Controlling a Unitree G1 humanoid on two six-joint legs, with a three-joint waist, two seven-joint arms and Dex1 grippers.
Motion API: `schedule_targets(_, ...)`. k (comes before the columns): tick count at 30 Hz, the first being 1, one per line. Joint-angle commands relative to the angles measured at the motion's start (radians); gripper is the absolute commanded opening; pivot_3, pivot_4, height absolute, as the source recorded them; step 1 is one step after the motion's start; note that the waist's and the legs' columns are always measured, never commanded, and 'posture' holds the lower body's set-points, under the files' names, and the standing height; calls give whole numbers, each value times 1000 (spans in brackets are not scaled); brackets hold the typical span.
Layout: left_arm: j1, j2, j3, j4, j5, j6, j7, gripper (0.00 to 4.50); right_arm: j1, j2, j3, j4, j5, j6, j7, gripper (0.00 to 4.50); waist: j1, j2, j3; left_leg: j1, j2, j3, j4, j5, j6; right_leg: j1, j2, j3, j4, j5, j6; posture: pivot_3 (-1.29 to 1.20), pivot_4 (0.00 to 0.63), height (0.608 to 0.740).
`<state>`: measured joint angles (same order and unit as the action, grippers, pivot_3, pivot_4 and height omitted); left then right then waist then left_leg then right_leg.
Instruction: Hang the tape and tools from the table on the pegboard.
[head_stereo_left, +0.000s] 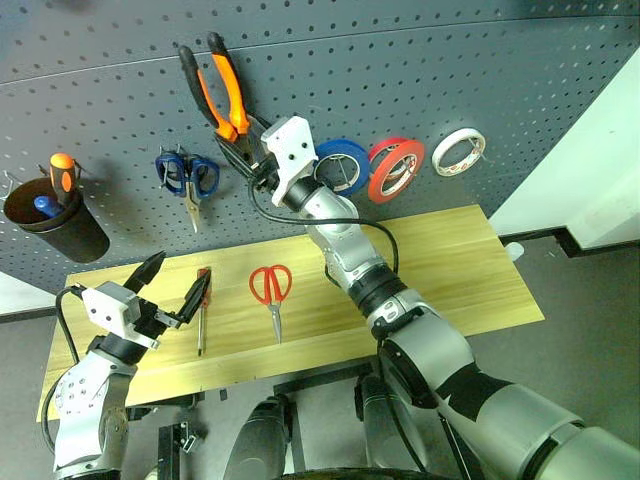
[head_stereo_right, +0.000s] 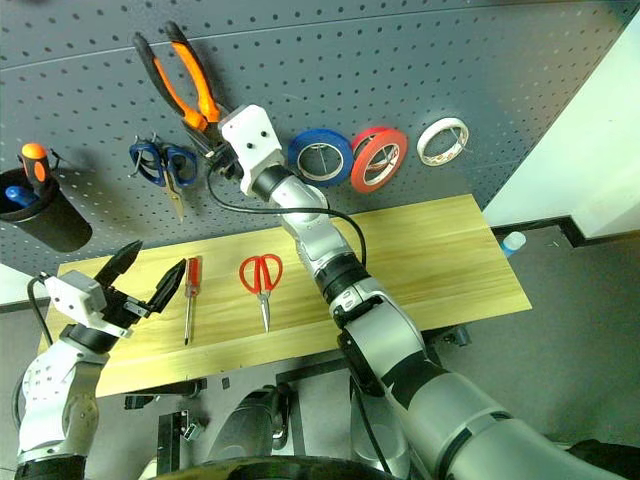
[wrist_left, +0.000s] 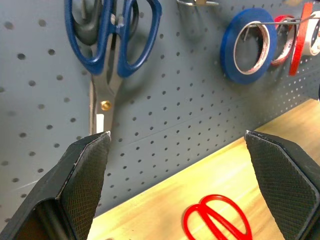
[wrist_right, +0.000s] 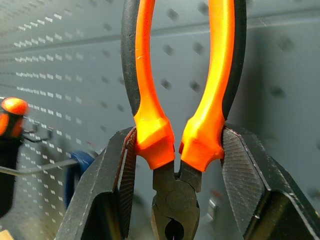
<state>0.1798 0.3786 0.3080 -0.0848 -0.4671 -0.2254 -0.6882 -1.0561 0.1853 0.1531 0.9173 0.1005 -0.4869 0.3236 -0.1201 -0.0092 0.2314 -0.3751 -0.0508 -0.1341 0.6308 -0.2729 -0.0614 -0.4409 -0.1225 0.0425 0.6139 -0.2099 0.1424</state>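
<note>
Currently the step in hand looks like hanging the pliers with orange-and-black handles (head_stereo_left: 222, 100) on the large dark blue-grey perforated pegboard (head_stereo_left: 420, 60).

Going left to right: a black cup (head_stereo_left: 55, 222) hangs on the board with an orange-and-black-handled screwdriver (head_stereo_left: 63, 172) in it. Below, the left end effector (head_stereo_left: 170, 292) hovers over the long light-wood desk (head_stereo_left: 450, 270), its two black fingers spread wide and holding nothing. Just beside it lies the slim steel screwdriver with a red handle (head_stereo_left: 203, 308), then the red-handled scissors (head_stereo_left: 272, 292), both flat on the desk. Above them blue-handled scissors (head_stereo_left: 187, 178) hang on a hook. The right end effector (wrist_right: 175, 165) is clamped on the pliers near the pivot, handles pointing up, close against the board. Further right hang a blue tape ring (head_stereo_left: 343, 166), two thin red-orange tape rings (head_stereo_left: 396, 170) and a white-cream tape ring (head_stereo_left: 458, 150).

To do this well, I judge the right arm should keep the handles splayed around a hook, let them settle onto the wire, and only then release; letting go early risks a drop onto the desk.

Count: four tape rings, all hung; two pairs of scissors, one hung; two screwdrivers, one on the desk; one pair of pliers; one cup.
</note>
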Motion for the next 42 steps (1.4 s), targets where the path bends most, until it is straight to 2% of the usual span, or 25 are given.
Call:
schedule_targets(1,-7,-5,4,-42,-14,-5,4,4500,-112,66,-33,25,-12,-74,-41,2091,-2,0,1,0,0,0,0,0,0,0,0,0,0,0,0,-47,255,740)
schedule_targets(11,-8,-14,2,-26,-14,-17,-8,4500,-178,59,-91,80,-3,-125,-4,2091,-1,-1,2,0,5,2,0,0,0,-1,4,0,-1,1,-2,-43,239,740)
schedule_targets(26,-9,-9,23,-23,-17,-25,-13,4500,-152,48,-97,219,-78,-169,-43,2091,0,-1,2,0,5,2,-1,0,0,-1,4,0,-1,1,-2,-29,230,740)
schedule_targets(28,-11,-10,21,-23,-16,-25,-12,4500,-150,46,-105,223,-73,-162,-35,2820,0,-1,2,0,5,2,-1,0,0,-1,4,0,-1,1,-2,-30,228,740)
schedule_targets(33,-20,-10,20,-16,-17,-26,-14,4500,-146,36,-110,213,-88,-176,-54,4325,0,-1,2,0,5,2,0,0,0,-1,4,0,0,1,-3,-36,224,740)
schedule_targets(34,-21,-10,19,-17,-17,-25,-14,4500,-144,30,-109,199,-95,-187,-63,4465,1,-1,2,0,5,2,0,0,0,-1,4,0,0,2,-3,-36,223,740)
schedule_targets(39,-5,0,29,-44,-33,-8,-17,4500,-85,-21,-65,72,-153,-272,-51,4465,2,-1,2,0,5,2,0,0,0,-1,5,0,0,3,-4,-46,220,740)
schedule_targets(42,43,6,47,-86,-60,12,-21,4500,47,-60,-7,-170,-150,-239,34,4465,2,-2,2,0,6,2,0,0,0,-1,5,0,-1,2,-4,-58,214,740)
